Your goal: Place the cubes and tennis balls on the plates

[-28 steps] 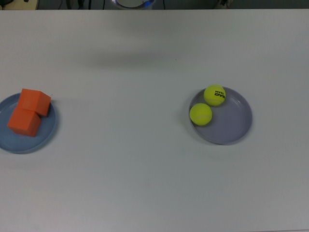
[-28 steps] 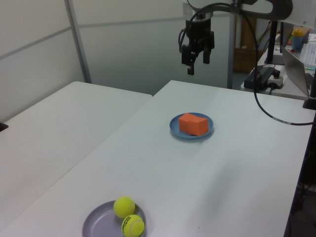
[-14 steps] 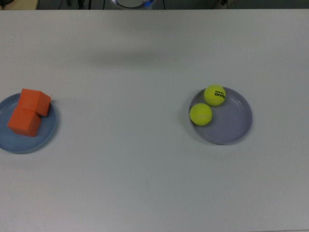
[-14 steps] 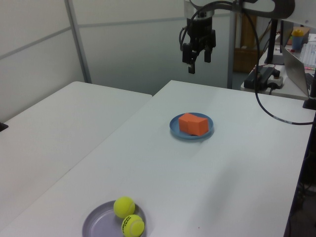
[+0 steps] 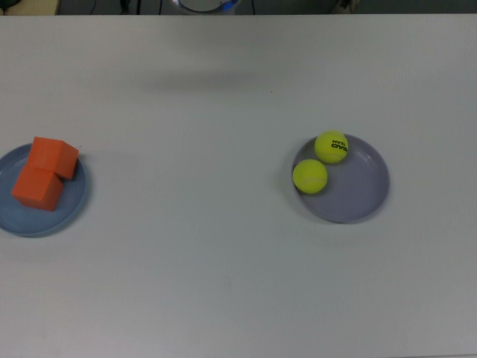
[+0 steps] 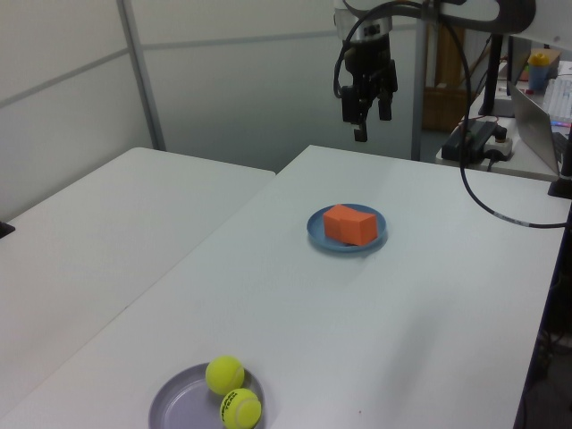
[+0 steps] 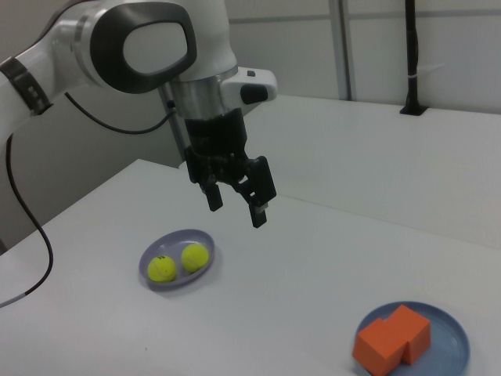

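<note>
Two cubes [image 5: 43, 173] touching, corner-offset

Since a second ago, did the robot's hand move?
Yes. In the left view, the hand has shifted toward the left view's right and a little lower, judged against the blue plate, which stayed put.

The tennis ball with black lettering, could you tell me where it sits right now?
The fuzzy yellow-green lettered tennis ball sits on the pale lavender round plastic plate, at its far rim in the top view, just beside the plain tennis ball.
</note>
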### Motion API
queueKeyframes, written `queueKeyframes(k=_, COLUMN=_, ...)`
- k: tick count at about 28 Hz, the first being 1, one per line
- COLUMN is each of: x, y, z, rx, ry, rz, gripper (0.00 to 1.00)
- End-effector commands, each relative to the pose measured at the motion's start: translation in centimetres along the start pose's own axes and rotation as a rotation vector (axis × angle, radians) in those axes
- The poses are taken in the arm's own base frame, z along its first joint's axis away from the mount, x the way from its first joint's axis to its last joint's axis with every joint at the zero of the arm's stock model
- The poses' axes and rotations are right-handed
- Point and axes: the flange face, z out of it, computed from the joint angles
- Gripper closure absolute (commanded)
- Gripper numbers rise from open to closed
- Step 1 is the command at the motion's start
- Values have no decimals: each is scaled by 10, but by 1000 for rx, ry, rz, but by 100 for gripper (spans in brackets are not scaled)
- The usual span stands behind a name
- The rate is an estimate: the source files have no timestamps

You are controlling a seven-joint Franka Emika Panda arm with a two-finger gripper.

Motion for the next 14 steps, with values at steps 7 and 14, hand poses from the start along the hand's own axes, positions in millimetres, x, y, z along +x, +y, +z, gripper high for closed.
queueKeyframes(k=7, x=-3, y=-3, z=2, rx=13, ry=-18, rz=-7, gripper=0)
queueKeyframes(k=14, x=-9, y=-7, z=-7, rx=18, ry=-6, rz=-20, gripper=0)
